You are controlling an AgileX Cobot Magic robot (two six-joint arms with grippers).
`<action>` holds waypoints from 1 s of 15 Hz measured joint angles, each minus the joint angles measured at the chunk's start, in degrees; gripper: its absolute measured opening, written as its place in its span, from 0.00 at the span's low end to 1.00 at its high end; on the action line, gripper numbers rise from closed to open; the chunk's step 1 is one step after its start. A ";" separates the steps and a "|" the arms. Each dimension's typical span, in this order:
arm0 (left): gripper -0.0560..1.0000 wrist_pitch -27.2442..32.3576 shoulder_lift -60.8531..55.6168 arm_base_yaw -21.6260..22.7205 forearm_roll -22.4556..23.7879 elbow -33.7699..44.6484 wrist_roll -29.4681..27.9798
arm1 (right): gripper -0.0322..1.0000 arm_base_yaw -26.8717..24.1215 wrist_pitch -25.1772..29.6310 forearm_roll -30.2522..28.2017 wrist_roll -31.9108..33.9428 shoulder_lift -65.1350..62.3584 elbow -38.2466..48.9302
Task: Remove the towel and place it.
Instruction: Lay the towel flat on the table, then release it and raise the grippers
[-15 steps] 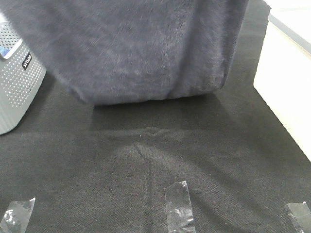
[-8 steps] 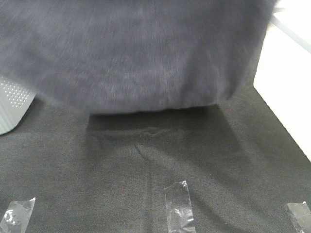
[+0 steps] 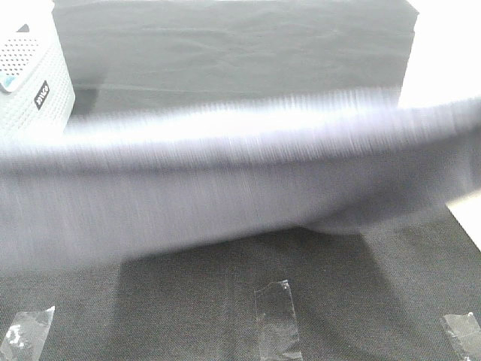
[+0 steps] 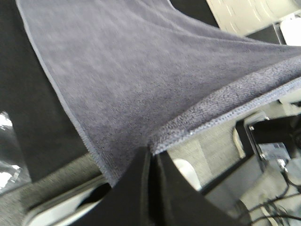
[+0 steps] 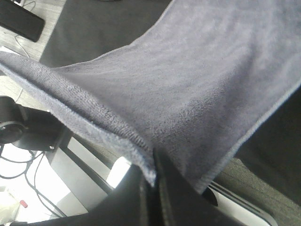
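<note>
The grey-lavender towel (image 3: 225, 188) stretches as a blurred band across the whole exterior high view, held in the air above the black table cloth (image 3: 225, 53). My left gripper (image 4: 151, 157) is shut on one corner of the towel (image 4: 127, 70) at its stitched hem. My right gripper (image 5: 155, 162) is shut on the other corner of the towel (image 5: 197, 80). The cloth hangs spread out between the two grippers. Neither gripper shows in the exterior high view.
A white perforated basket (image 3: 30, 83) stands at the far left of the table. Three strips of clear tape (image 3: 276, 316) lie along the front edge. A pale surface (image 3: 443, 53) borders the table at the right.
The towel has swung down and toward the front, from covering the upper part of the view to a blurred band across the middle. The far table and basket now show.
</note>
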 joint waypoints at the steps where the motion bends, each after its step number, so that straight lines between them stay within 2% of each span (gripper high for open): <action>1: 0.05 0.00 -0.17 0.00 -1.32 1.49 0.52 | 0.05 -0.06 0.00 -0.34 0.06 -1.49 1.60; 6: 0.05 -0.06 -3.15 0.00 -6.47 9.40 0.92 | 0.05 -0.29 0.00 -0.57 1.49 -8.59 9.57; 12: 0.05 -0.23 -3.61 0.06 -8.94 19.48 1.26 | 0.05 -0.29 -0.29 -0.57 1.49 -9.17 20.74; 15: 0.05 -0.29 -1.03 0.06 -9.45 21.43 1.89 | 0.05 -0.29 -0.86 -1.49 1.49 -5.79 23.84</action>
